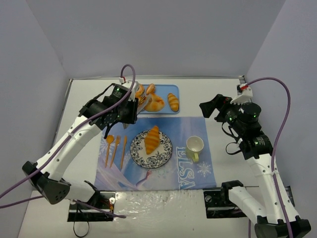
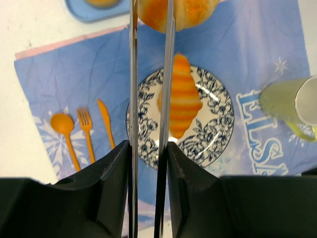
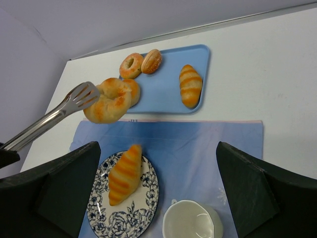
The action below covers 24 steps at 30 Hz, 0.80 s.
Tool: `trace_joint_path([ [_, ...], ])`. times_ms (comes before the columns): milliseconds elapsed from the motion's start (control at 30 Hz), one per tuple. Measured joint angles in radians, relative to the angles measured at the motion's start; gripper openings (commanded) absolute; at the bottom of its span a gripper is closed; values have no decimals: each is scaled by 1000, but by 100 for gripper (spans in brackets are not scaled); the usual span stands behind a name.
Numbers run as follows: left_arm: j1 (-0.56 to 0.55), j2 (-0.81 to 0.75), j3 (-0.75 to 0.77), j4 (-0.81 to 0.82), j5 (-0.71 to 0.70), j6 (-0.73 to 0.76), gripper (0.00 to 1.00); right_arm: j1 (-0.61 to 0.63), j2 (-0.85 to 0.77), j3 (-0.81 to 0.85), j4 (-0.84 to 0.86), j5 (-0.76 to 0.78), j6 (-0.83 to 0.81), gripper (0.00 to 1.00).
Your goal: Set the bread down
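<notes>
Left wrist view's edges cut off the bagel [image 2: 194,11] and the mug [image 2: 290,101].

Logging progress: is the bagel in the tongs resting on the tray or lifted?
Lifted. The tongs pinch the bagel in the air by the tray's edge; the left gripper holds the tongs.

A tray [image 1: 164,92] sits just behind the placemat [image 1: 188,126]. On the mat, a plate [image 1: 166,148] at the middle carries a croissant [image 1: 152,139]. A spoon [image 1: 108,148], fork [image 1: 115,148] and knife [image 1: 123,151] lie side by side to its left, and a mug [image 1: 194,146] stands to its right. A bagel [image 3: 110,100] in tongs [image 3: 54,116] hangs over the mat's far edge.
</notes>
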Motion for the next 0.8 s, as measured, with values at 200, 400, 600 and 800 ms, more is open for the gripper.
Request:
trace_joint_path([
  [200, -7, -143, -91, -75, 18, 2, 0, 4, 9, 0, 0, 7, 0, 100],
  [400, -11, -303, -188, -142, 41, -1, 0, 14, 21, 0, 6, 13, 0, 100],
  [600, -11, -461, -283, -223, 72, -11, 0, 26, 40, 3, 24, 21, 0, 100],
  [800, -12, -544, -350, -257, 100, -33, 0, 39, 54, 3, 31, 31, 0, 100],
])
